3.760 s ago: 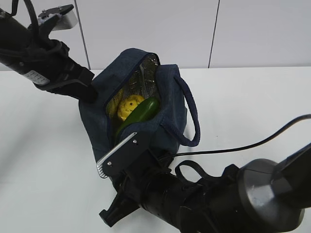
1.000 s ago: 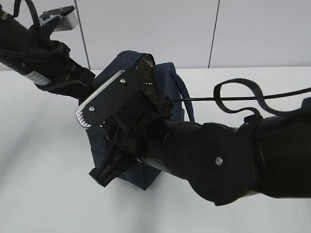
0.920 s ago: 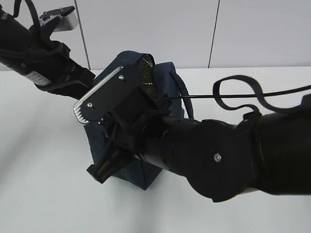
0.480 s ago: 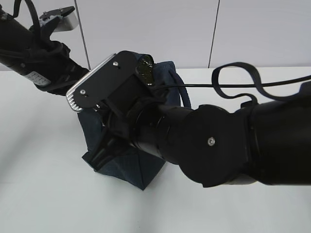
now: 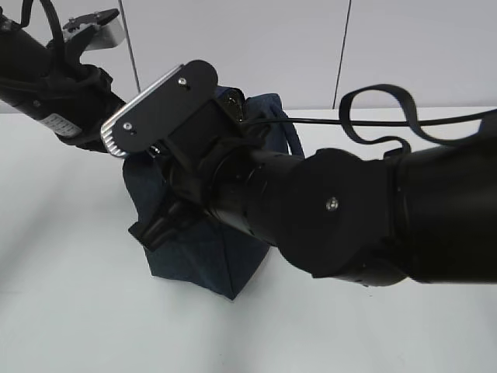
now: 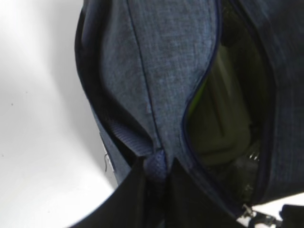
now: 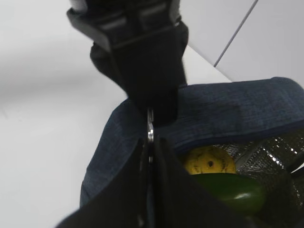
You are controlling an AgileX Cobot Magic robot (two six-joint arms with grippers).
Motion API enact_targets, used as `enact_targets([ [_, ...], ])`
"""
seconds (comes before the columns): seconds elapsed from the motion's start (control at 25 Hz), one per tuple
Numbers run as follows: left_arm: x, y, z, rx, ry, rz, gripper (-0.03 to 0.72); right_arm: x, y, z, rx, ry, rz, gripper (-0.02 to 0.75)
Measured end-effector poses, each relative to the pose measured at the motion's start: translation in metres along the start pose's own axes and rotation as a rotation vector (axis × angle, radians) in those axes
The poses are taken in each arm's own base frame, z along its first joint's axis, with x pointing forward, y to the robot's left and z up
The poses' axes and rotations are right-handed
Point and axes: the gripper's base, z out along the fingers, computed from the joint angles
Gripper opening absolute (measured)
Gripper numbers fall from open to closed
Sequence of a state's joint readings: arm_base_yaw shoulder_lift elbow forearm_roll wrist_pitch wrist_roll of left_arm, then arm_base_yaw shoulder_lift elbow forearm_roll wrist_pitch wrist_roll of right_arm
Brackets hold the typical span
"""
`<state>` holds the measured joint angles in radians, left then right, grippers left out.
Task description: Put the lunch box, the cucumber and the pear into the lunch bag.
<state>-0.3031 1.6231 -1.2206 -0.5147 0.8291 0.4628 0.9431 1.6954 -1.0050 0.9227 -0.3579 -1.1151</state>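
The navy lunch bag [image 5: 194, 252] stands on the white table, mostly hidden behind my right arm [image 5: 326, 221]. My left gripper [image 6: 156, 165] is shut on a fold of fabric at the bag's end. My right gripper [image 7: 150, 142] is shut on the silver ring pull [image 7: 150, 129] of the zipper, close to the left gripper [image 7: 137, 52]. Through the open part of the zipper, the yellow pear [image 7: 209, 160] and the green cucumber [image 7: 230, 191] lie inside. In the left wrist view a pale green surface [image 6: 223, 114], which looks like the lunch box lid, shows in the opening.
The white table [image 5: 62, 311] surrounds the bag, with a white panelled wall [image 5: 256, 47] behind. A black cable loop [image 5: 377, 109] from my right arm hangs over the right side. My left arm [image 5: 54, 85] reaches in from the upper left.
My right gripper has moved up and shut on the ring pull. The bag's opening is now hidden in the exterior view.
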Motion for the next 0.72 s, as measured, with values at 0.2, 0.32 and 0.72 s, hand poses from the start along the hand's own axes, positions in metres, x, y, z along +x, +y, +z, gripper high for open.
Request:
enact_targets([
  [0.2,-0.0010,-0.0010,-0.0003,0.011,-0.008,-0.007,0.018,-0.0032,-0.0037,0.0005,0.032,0.012,0.004,0.000],
  [0.32,-0.0014,-0.0018,-0.0003,0.019,-0.012,-0.012,0.018,-0.0033,-0.0044,0.0004,0.038,0.018,0.015,0.000],
  [0.72,-0.0003,-0.0063,-0.0086,0.032,-0.012,0.003,0.018,-0.0029,-0.0065,0.0003,0.061,0.022,0.010,0.000],
])
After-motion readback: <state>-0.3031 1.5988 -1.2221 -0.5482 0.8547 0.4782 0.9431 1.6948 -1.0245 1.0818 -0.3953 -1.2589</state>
